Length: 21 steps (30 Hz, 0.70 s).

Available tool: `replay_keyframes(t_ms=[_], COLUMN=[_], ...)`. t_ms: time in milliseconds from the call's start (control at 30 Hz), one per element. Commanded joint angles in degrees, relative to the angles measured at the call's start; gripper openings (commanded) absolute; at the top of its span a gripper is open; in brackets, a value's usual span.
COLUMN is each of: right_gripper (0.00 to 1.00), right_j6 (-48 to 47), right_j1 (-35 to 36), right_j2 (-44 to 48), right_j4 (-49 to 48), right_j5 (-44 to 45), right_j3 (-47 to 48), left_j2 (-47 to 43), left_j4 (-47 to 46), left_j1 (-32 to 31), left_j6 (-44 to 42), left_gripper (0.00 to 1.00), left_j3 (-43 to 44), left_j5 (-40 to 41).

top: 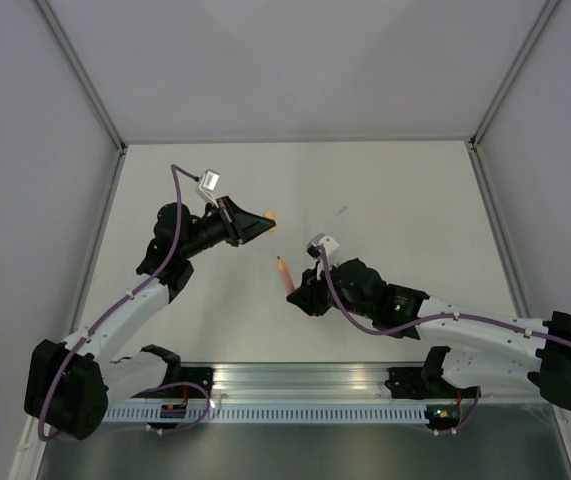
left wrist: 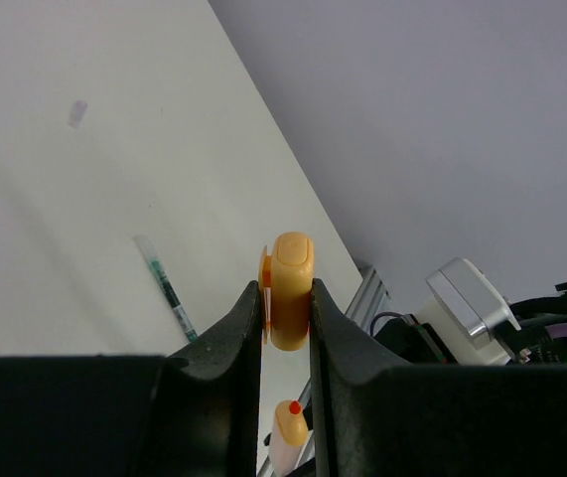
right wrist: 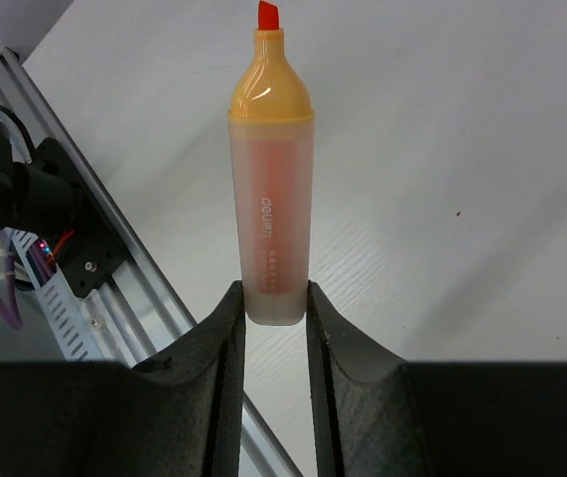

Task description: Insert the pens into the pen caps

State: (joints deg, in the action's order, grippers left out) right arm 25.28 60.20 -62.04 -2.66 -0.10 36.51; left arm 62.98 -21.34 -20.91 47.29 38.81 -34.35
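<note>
1. Here, the left gripper (left wrist: 286,298) is pinching the yellow-orange cap (left wrist: 291,288) between its dark fingers (left wrist: 233,338). Its jaws are standing narrow, pressed against the cap's two sides, and the cap's rounded end is sticking out past the fingertips.
2. The right gripper (right wrist: 273,298) is clamping the pink-orange marker (right wrist: 271,199) by its rear end. Its fingers (right wrist: 225,338) are closing on both sides of the translucent barrel, and most of the marker is reaching out beyond them.
3. The marker is showing no cap: its red-orange tip (right wrist: 267,15) is bare at the far end of the yellow-orange shoulder.
4. In the top view, both arms are hanging over the middle of the white table (top: 385,180), the left gripper further from the bases and the right one nearer to them.
5. The marker is pointing up and away from the right gripper, towards the cap in the left gripper. The two are lying near one another but apart, with open table showing between them.
6. In the left wrist view, the marker's tip is peeking in low between the left fingers, below the cap and not touching it.
7. The green pen (left wrist: 167,288) is lying flat on the table beyond the left gripper, slim and slanted, apart from both grippers.
8. Further off, a small grey cap (left wrist: 77,111) is resting on the table, faint and blurred.
9. The metal rail (top: 305,378) is running along the table's near edge between the arm bases.
</note>
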Motion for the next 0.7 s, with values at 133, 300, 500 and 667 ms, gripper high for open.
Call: replay_keyframes(t_ms=[133,300,500,667], right_gripper=[0.0,0.0,0.0,0.0], right_j6=[-0.14,-0.49,-1.55,-1.46], right_j1=[2.46,3.86,5.27,5.89], right_j2=[-1.59,-1.59,-2.12,-1.77], right_j4=[-4.55,-5.52,-5.87,-6.31], right_j5=[9.06,12.75,16.97,19.08], right_j3=[1.02,0.76,0.84,0.49], left_j2=[-5.14,-7.52,-5.94,-6.37], left_j4=[-0.45,2.18,3.94,5.17], left_j1=[-1.15,-3.79,-8.27,-9.59], left_j6=[-3.6,-5.45,-6.77,-7.47], left_gripper=[0.02,0.02,0.02,0.02], left_j3=[-2.06,-2.16,-1.54,-1.1], left_j5=[5.25,10.34,16.41,18.34])
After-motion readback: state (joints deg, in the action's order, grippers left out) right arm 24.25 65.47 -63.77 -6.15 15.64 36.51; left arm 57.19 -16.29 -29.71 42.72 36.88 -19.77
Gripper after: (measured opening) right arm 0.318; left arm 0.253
